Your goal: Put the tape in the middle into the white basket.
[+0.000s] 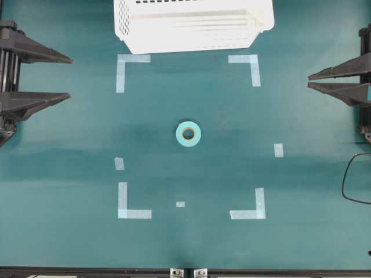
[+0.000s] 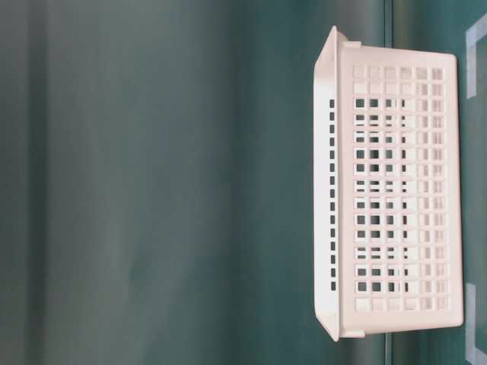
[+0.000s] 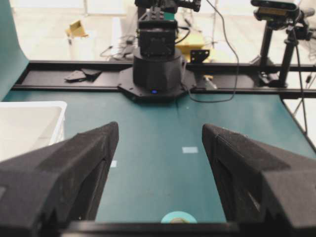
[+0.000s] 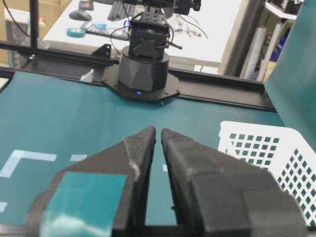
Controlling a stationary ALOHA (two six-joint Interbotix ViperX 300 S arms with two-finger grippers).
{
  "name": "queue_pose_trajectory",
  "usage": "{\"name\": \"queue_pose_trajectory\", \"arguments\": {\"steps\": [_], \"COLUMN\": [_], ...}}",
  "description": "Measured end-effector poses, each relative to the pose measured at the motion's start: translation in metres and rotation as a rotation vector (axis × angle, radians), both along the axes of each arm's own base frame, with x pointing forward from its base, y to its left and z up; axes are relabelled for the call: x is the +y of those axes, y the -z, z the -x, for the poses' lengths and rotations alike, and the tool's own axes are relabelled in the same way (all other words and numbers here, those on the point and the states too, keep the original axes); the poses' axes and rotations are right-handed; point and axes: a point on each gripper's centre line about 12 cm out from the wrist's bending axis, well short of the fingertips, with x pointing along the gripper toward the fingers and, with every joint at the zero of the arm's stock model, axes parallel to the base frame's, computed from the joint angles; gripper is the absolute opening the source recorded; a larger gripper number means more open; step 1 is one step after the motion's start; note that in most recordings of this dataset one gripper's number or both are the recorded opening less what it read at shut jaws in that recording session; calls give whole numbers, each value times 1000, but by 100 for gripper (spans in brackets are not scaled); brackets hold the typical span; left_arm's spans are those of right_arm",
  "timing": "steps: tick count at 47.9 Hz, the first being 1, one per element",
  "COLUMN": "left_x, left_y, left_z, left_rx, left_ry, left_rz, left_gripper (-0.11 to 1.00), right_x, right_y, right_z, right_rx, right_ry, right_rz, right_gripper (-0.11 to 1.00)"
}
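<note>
The tape (image 1: 188, 134) is lying flat on the teal table (image 1: 69, 243), roughly at the centre of the square that is being marked out by four pale L-shaped corner marks (image 1: 127, 69). It is touched by nothing, and its tan core is facing up. From the tape, the basket (image 1: 191, 26) is sitting at twelve o'clock, well apart, beyond the far pair of corner marks; its top is being cut off by the edge of the overhead view. In the table-level view the basket's slotted wall (image 2: 399, 190) is seen turned on its side, with nothing visibly inside, though the interior is only being glimpsed through the slots.

The left gripper (image 1: 62, 77) is being held at nine o'clock from the tape, far off, with its fingers (image 3: 64, 182) spread wide and nothing between them. In its own wrist view only the upper edge of the tape (image 3: 178, 217) is peeking over the bottom of the frame, between the two fingers.

The right gripper (image 1: 311, 80) is being held at three o'clock (level with its partner), also well apart from the tape. Its fingers (image 4: 136, 158) are drawn narrow, with only a thin gap left at the tips, and nothing is being gripped. A black cable (image 1: 353, 179) is looping at the table's right edge.
</note>
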Motion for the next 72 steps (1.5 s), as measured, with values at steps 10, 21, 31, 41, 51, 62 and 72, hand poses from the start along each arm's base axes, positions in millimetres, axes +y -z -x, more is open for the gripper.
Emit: {"name": "queue_pose_trajectory", "arguments": {"steps": [10,21,31,41,51,62,72], "left_x": [-8,-9,-9,-9,-9,-9,-9], "left_y": [9,10,16,24,34,49,58], "left_z": [3,13,26,28,29,31,33], "left_rx": [19,-7,-7,54,98,143,167], "left_ry": [40,51,53,54,54,54,54], "left_rz": [24,24,24,11,8,5,5], "left_gripper": [-5,-11,-11,-11,-11,-11,-11], "right_x": [0,0,-1,0,0,-1,-1], "right_y": [16,17,18,23,23,30,37], "right_z": [3,6,6,7,6,1,-12], "right_rx": [31,11,11,21,18,55,111], "right_ry": [-1,1,2,1,1,6,8], "right_rz": [-9,-11,-12,-14,-17,-65,-87], "right_gripper": [1,1,1,37,93,98,98]}}
